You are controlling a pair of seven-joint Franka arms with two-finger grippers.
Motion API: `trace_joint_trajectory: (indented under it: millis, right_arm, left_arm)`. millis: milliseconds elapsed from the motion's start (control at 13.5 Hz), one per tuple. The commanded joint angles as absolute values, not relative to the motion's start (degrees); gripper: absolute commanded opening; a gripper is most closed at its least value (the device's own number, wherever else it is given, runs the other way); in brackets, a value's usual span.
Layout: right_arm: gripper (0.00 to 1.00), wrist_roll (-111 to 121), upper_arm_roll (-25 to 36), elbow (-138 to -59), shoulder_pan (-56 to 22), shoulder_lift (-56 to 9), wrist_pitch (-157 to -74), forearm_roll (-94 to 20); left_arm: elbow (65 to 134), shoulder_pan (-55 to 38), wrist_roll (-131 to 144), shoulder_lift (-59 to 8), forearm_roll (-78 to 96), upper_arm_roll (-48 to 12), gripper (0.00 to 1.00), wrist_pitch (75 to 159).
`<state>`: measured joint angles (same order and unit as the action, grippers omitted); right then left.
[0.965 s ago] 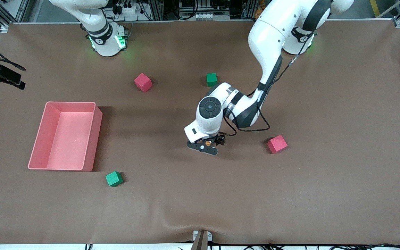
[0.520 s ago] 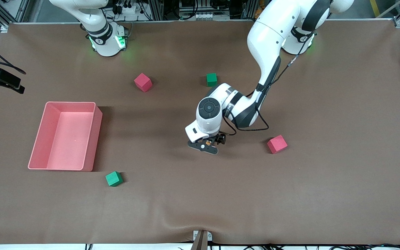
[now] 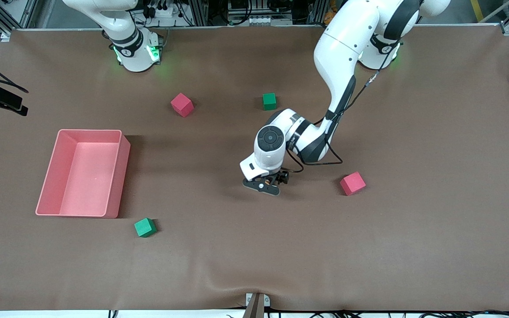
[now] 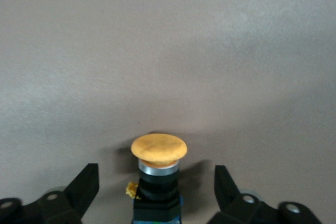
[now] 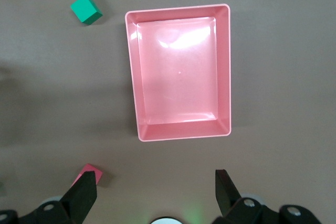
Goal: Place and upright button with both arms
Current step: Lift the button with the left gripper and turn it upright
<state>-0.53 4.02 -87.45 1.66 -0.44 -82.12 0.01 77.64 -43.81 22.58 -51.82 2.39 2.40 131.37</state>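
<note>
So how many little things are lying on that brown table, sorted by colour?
Red cubes: 2
Green cubes: 2
Pink tray: 1
Orange-capped button: 1
Total: 6

white jointed arms with black joint bands, green-lit bases, black cable along the left arm.
</note>
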Motion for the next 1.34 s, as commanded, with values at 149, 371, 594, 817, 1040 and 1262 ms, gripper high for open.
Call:
trace_joint_trajectory:
  millis: [149, 371, 594, 817, 1040, 1262]
  right_arm:
    - [1.0, -4.66, 3.95, -84.29, 0.35, -0.09, -81.03, -1.4]
    - [1.0, -4.13, 3.96, -84.29, -0.17, -0.18, -81.47, -2.9]
    - [1.0, -3.96, 4.04, -84.29, -0.79, -0.18, -81.47, -2.02]
    - [1.0, -4.57, 4.04, -84.29, -0.88, -0.26, -81.39, -1.93]
    - [1.0, -4.57, 4.04, -84.29, -0.44, -0.35, -81.91, -2.02]
    - [1.0, -4.83, 4.3, -84.29, 0.18, -0.44, -82.61, -2.2]
  left_arm:
    - [81.82, -45.44, 26.72, -48.26, 1.41, 2.81, 0.84, 132.8]
    - [82.18, -45.44, 26.54, -48.25, 1.41, 2.81, 0.72, 132.8]
    - [82.97, -45.35, 26.37, -48.25, 1.23, 2.99, 0.74, 132.89]
    - [83.58, -45.35, 26.28, -48.08, -0.43, 2.9, 0.56, 132.89]
    - [83.58, -45.35, 27.42, -47.29, -0.44, 2.81, 0.01, 132.54]
    - [83.58, -45.09, 28.56, -45.8, -0.44, 2.81, 0.0, 131.93]
